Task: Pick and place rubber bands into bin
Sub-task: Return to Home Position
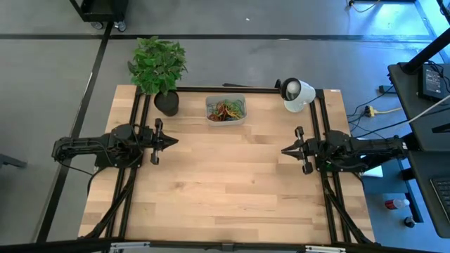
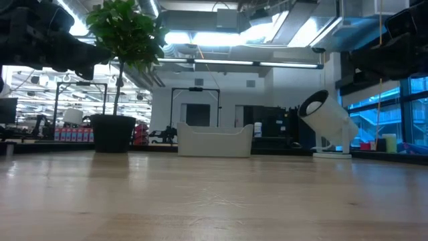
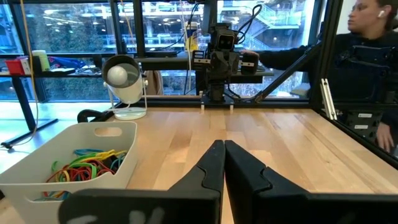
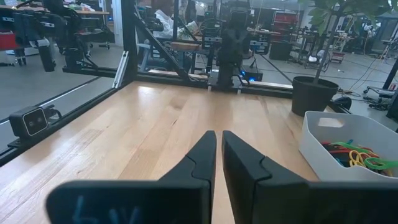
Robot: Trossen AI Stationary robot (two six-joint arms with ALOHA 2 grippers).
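The bin [image 1: 226, 110] stands near the table's far edge, between the plant pot and the white lamp. Several rubber bands [image 1: 226, 109] in red, green and yellow lie heaped inside it; they also show in the left wrist view [image 3: 84, 163] and the right wrist view [image 4: 351, 155]. My left gripper [image 1: 174, 140] hovers shut at the table's left side, pointing right, its fingers together [image 3: 221, 149]. My right gripper [image 1: 284, 150] hovers shut at the right side, pointing left, fingers together [image 4: 218, 140]. Neither touches anything. No bands show on the tabletop.
A black plant pot [image 1: 166, 102] with a leafy plant stands left of the bin. A white round lamp [image 1: 298, 95] sits at the far right. Bare wooden tabletop [image 1: 225, 183] stretches between the arms. A person [image 3: 367, 56] sits beyond the table's edge.
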